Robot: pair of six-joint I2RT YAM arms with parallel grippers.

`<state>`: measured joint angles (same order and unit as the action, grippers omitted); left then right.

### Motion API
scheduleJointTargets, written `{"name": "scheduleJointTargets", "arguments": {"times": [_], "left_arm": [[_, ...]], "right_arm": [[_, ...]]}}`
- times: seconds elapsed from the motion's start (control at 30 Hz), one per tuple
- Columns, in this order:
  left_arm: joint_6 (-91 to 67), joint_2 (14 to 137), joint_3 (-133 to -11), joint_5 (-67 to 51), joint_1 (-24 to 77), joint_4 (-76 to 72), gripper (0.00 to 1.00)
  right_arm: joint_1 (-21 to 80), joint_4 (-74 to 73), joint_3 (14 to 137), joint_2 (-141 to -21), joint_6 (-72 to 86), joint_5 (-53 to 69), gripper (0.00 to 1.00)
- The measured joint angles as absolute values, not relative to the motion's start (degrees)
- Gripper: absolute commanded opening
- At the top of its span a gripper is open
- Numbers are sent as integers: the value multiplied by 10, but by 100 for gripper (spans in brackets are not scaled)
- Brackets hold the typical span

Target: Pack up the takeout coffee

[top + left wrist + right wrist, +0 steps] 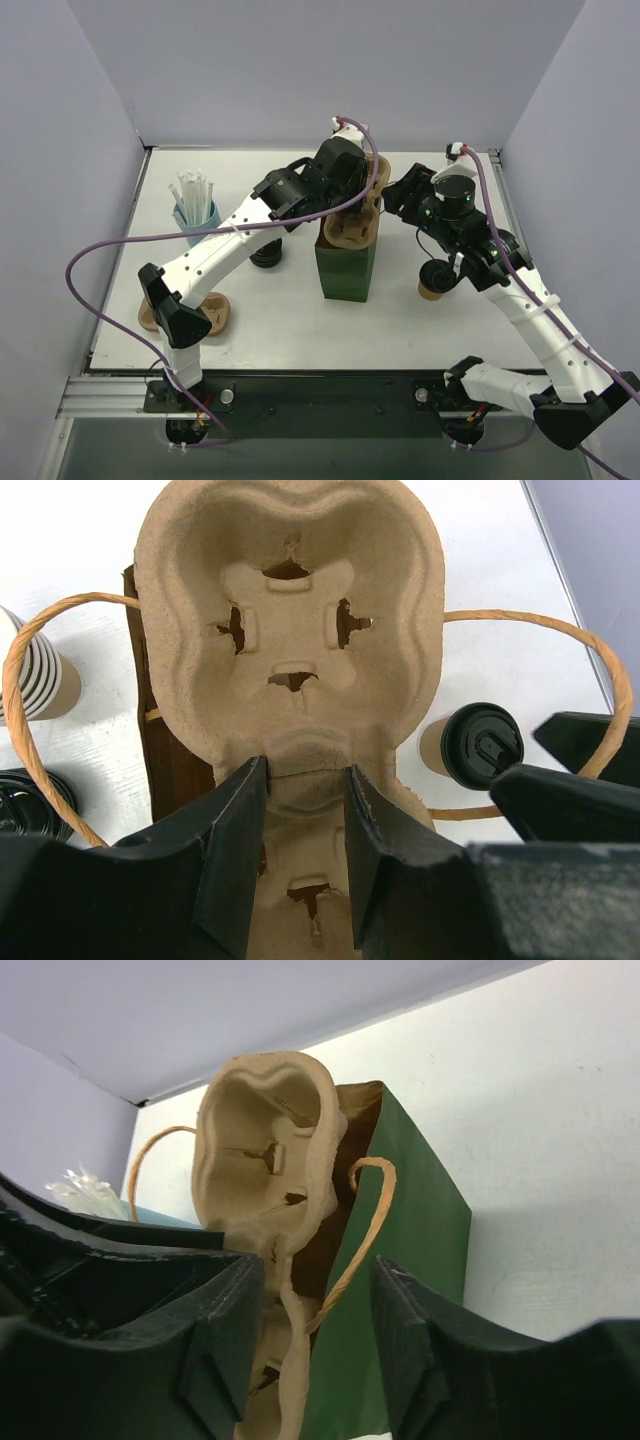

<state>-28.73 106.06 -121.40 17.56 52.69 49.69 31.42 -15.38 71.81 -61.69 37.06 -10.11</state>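
The takeout coffee [475, 745], a kraft cup with a black lid, stands on the table right of the green paper bag [345, 265]; in the top view it [436, 279] is partly under my right arm. My left gripper [352, 215] is shut on a pulp cup carrier [290, 630] at its narrow waist and holds it upright in the bag's mouth; its jaws show in the left wrist view [305, 780]. My right gripper [318, 1290] is open at the bag's right rim, with the twine handle [365, 1220] and the carrier's edge [265, 1150] between its jaws.
A blue cup of straws [195, 215] stands at the back left. A stack of lidless cups [40, 675] and loose black lids [30, 800] sit left of the bag. Another pulp carrier [215, 315] lies by the left arm's base.
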Motion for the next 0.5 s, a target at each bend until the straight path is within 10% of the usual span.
{"name": "scheduleJointTargets", "arguments": {"times": [0.2, 0.5], "left_arm": [[-287, 1069, -1226, 176, 524, 503, 12], [-289, 1086, -1245, 180, 508, 517, 12]], "right_arm": [[312, -156, 718, -638, 362, -105, 0], [310, -157, 718, -639, 342, -108, 0]]}}
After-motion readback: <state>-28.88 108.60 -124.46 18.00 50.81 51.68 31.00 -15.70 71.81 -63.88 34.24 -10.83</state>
